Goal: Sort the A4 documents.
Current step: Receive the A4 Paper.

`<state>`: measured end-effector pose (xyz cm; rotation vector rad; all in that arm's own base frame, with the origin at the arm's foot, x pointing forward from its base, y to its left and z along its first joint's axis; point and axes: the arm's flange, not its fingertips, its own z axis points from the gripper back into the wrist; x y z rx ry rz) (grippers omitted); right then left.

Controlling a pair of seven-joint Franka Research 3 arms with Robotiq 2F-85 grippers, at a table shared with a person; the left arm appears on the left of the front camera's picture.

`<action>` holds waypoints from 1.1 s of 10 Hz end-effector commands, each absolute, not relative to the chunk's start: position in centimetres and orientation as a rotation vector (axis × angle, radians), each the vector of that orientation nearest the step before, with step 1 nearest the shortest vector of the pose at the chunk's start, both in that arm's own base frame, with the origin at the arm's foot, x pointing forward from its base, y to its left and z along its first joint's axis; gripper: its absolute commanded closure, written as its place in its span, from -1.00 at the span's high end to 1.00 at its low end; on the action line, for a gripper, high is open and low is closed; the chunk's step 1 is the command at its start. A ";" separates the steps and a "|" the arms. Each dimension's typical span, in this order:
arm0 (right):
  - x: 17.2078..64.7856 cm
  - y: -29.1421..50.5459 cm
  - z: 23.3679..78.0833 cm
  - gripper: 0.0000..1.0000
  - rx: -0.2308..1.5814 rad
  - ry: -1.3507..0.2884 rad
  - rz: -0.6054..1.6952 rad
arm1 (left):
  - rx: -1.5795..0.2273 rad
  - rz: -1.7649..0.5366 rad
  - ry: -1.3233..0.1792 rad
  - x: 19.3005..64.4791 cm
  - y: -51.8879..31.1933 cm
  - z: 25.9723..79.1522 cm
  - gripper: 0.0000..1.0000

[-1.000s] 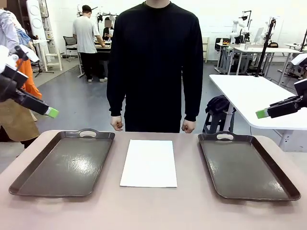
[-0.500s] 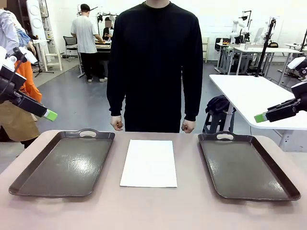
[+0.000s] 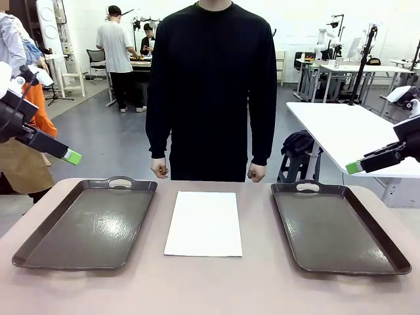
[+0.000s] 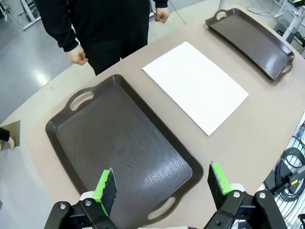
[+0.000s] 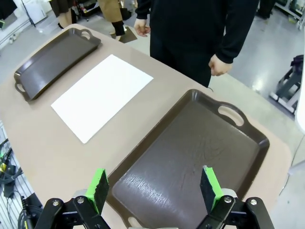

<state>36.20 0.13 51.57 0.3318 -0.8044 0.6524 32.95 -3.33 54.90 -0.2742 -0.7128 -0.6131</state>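
Frontally, the left tool (image 3: 72, 156) hangs over the left end of the beige counter (image 3: 210, 289), slanting down and inward; the right tool (image 3: 355, 167) mirrors it opposite. A thin white rectangular A4 paper sheet lies mid-counter between a dark brown handled left tray (image 3: 85, 226) and a matching right tray (image 3: 338, 230). From the left wrist, green-padded jaws stand apart above the left tray; from the right wrist, likewise above the right tray.
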 end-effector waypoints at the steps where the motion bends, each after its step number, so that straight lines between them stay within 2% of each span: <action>1: 36.0 0.2 51.8 1.00 0.337 -0.815 0.663 | -0.282 -0.648 -0.718 32.9 -3.5 54.9 1.00; 11: 36.0 0.2 51.8 1.00 0.337 -0.815 0.663 | -0.282 -0.648 -0.718 32.9 -3.5 54.9 1.00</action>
